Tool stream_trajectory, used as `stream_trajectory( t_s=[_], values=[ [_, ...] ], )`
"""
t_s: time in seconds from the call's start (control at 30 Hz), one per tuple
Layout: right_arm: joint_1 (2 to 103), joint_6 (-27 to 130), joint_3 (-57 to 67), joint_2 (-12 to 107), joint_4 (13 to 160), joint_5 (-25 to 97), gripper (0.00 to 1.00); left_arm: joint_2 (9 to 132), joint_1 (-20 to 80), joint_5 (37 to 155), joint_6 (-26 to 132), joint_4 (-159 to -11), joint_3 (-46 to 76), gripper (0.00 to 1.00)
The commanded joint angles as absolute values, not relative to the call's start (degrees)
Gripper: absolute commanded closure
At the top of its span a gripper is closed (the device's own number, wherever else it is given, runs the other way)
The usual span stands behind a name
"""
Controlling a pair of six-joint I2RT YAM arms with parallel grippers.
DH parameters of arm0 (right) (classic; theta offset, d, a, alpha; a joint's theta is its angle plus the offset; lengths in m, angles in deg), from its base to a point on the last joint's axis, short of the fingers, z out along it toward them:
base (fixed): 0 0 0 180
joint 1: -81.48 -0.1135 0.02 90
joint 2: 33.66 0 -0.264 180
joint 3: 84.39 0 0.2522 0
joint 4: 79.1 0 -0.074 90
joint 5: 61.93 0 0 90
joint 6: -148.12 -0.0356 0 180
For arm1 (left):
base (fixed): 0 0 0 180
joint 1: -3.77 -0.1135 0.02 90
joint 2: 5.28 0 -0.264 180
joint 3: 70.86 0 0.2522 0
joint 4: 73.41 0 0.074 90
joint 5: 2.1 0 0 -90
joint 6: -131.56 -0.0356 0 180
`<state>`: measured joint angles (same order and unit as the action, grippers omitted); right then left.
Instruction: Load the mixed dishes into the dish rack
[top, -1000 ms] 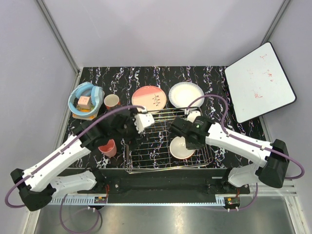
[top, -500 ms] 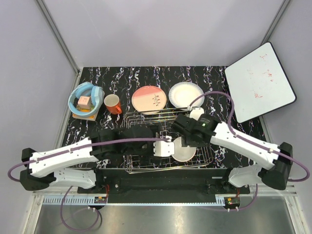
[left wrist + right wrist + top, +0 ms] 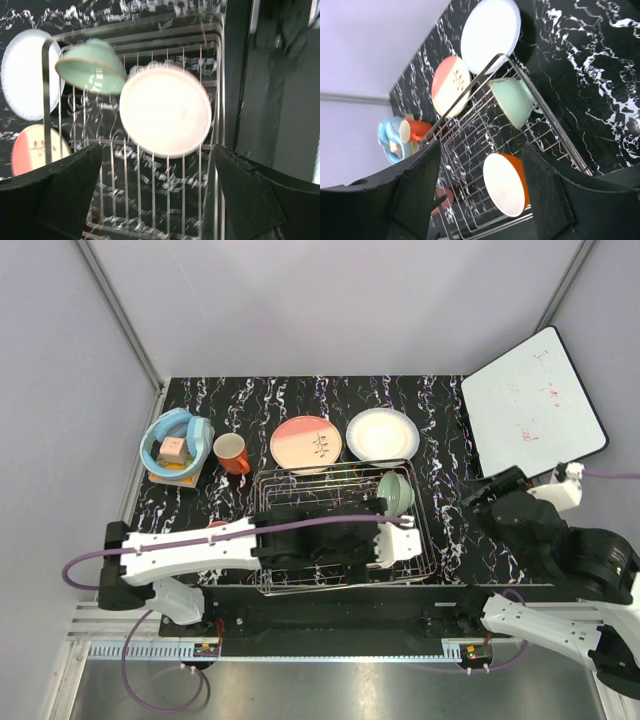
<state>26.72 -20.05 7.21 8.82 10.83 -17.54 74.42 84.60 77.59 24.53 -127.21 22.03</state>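
Observation:
The dish rack [image 3: 300, 502] [image 3: 152, 200] [image 3: 470, 145] holds a pale green bowl [image 3: 397, 490] [image 3: 92, 67] [image 3: 512, 100] tipped at its far right corner. A white-and-orange bowl [image 3: 165, 111] [image 3: 506, 184] lies in it nearer the front. My left gripper [image 3: 372, 546] [image 3: 157, 150] hangs open over the rack floor, just short of that bowl and holding nothing. My right gripper [image 3: 485, 496] [image 3: 480, 147] is open and empty, off the rack's right side. Behind the rack lie the salmon-pink plate [image 3: 306, 443] [image 3: 451, 85], the white plate [image 3: 382, 433] [image 3: 490, 32] and the orange-red mug [image 3: 232, 453] [image 3: 415, 131]. The pink cup [image 3: 440, 200] stands left of the rack.
A light blue round tub [image 3: 175, 445] sits at the far left of the table. A white board with red scribbles [image 3: 533, 405] leans off the right edge. My left arm [image 3: 200, 545] stretches across the rack's front half.
My right gripper opened, left the white-and-orange bowl in the rack and drew back to the right. My left arm swung right across the rack, over that bowl.

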Motion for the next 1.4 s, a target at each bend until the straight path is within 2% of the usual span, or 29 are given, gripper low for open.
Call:
stream_trajectory(
  t_s=[0.0,0.1,0.2,0.23,0.27,0.47,0.57,0.6,0.63,0.97,1.17,1.37],
  values=[
    [26.8,-24.8,2.7,6.3,-0.4,-23.8,0.27,80.9,84.9,78.9,37.0,-126.3,32.7,0.01],
    [26.8,-23.0,2.2,6.8,0.0,-24.7,0.27,85.3,84.2,79.6,43.7,-129.3,37.6,0.01],
    [26.7,-22.2,2.1,6.1,0.0,-25.5,0.27,87.8,82.5,84.1,49.4,-131.5,40.8,0.19],
    [26.8,-22.1,1.7,5.7,-0.1,-25.6,0.27,88.1,82.3,84.1,50.8,-131.7,41.2,0.28],
    [26.7,-22.0,1.4,5.2,0.0,-25.6,0.27,89.4,82.3,84.2,51.9,-133.3,42.1,0.30],
    [26.8,-20.9,0.7,1.4,-0.2,-26.0,0.27,92.2,80.9,90.0,57.2,-134.7,41.8,0.30],
    [26.8,-20.4,1.6,1.4,-0.5,-26.0,0.27,93.5,80.1,89.3,58.3,-133.4,40.2,0.29],
    [26.8,-20.1,1.9,1.6,-0.5,-26.0,0.26,94.1,79.9,89.0,59.0,-133.1,40.0,0.22],
    [26.8,-19.9,2.5,1.8,-0.6,-25.9,0.26,94.7,79.6,89.0,59.4,-132.7,40.2,0.20],
    [26.7,-22.6,3.5,-3.5,-4.4,-25.1,0.27,100.2,78.7,85.2,61.4,-131.5,41.3,0.27],
    [26.8,-22.3,3.4,-6.2,-4.4,-24.6,0.27,101.6,77.8,85.4,61.5,-131.3,41.9,0.49],
    [26.8,-21.9,3.4,-6.9,-4.4,-24.1,0.27,101.6,77.5,84.2,61.5,-130.8,41.1,0.64]
  ],
)
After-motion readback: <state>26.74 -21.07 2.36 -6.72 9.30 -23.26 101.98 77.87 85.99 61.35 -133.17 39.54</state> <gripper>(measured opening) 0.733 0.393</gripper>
